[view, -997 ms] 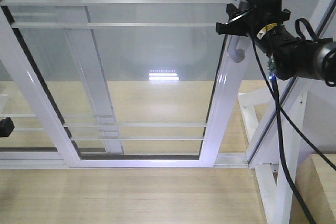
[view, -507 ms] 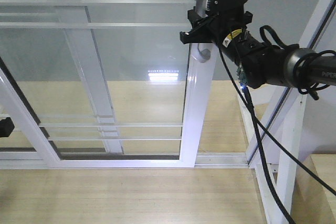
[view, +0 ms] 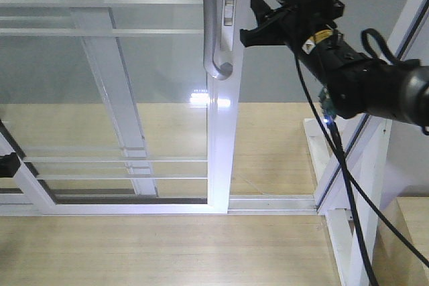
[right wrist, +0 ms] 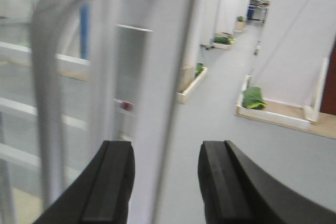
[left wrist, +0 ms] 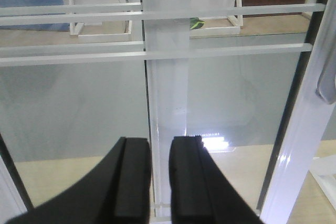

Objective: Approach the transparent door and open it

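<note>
The transparent door [view: 161,65] is slid to the left, and its right stile [view: 220,138] stands near the middle of the front view. Its curved silver-grey handle [view: 216,31] and lock plate [view: 230,5] are in view. My right gripper [view: 253,21] hangs open just right of that stile, off the handle. In the right wrist view the blurred stile [right wrist: 163,77] runs between the spread fingers of that gripper [right wrist: 167,177], with the handle [right wrist: 44,77] left of them. My left gripper [left wrist: 160,177] faces the glass, its fingers nearly together and holding nothing. Only a black tip of it [view: 7,162] shows in the front view.
A fixed white-framed glass panel [view: 110,98] stands behind the door. The floor track [view: 268,202] runs along the wooden floor to the white door post [view: 375,165] on the right. A black cable [view: 342,165] hangs from my right arm. Planter boxes [right wrist: 254,100] lie beyond the opening.
The door has slid left, widening the gap at its right. My right gripper, at the handle in both earlier frames, now sits off it, right of the door's edge.
</note>
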`<state>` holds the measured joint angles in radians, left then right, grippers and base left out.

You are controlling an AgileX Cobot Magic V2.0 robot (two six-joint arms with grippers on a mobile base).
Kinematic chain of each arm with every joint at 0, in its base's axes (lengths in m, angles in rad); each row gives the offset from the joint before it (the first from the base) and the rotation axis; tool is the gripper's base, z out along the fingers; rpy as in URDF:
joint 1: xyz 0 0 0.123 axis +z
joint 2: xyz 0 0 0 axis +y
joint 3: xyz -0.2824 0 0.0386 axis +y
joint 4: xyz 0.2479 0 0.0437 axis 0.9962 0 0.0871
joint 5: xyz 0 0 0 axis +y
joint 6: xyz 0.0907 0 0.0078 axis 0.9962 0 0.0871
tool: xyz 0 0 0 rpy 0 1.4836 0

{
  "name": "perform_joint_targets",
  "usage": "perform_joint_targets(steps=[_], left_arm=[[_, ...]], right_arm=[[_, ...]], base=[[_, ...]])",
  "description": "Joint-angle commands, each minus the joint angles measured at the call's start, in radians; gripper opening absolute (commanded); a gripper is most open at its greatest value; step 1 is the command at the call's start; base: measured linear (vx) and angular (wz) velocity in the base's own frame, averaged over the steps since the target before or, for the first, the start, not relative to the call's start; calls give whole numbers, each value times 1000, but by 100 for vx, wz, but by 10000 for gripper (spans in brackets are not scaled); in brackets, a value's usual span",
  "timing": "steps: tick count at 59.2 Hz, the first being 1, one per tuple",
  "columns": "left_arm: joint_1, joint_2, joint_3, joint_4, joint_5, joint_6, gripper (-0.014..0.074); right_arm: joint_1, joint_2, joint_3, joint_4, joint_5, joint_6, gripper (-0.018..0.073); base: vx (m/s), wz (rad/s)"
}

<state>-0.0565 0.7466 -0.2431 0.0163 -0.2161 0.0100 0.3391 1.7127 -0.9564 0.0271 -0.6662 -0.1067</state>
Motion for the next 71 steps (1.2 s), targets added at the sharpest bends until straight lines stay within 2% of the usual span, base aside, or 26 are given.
perform_joint_targets(steps=[1, 16, 22, 28, 32, 39, 56, 71], left_arm=[[-5, 10, -52, 0, -110, -10, 277], [-5, 163, -147, 3, -196, -10, 293], [-5, 258, -192, 50, -226, -20, 307], [-30, 364, -260, 99, -245, -63, 335], [-64, 441, -313, 142, -295, -114, 353], [-123, 593, -429, 211, -357, -159, 364], [-209, 917, -725, 212, -408, -177, 364], [-268, 1063, -914, 200, -357, -178, 364]], right_arm=[[-44, -145, 80, 45, -69, -26, 376], [-210, -491, 416, 51, 43, -58, 376], [-245, -627, 511, 51, 120, -58, 376], [-248, -735, 573, 51, 187, -62, 376], [-248, -784, 602, 51, 226, -62, 376], [-248, -833, 617, 54, 279, -62, 376], [-248, -841, 617, 53, 289, -62, 376], [-248, -841, 617, 54, 287, -51, 376]], base=[[0, 0], [0, 0], [0, 0], [0, 0], [0, 0], [0, 0], [0, 0], [0, 0]])
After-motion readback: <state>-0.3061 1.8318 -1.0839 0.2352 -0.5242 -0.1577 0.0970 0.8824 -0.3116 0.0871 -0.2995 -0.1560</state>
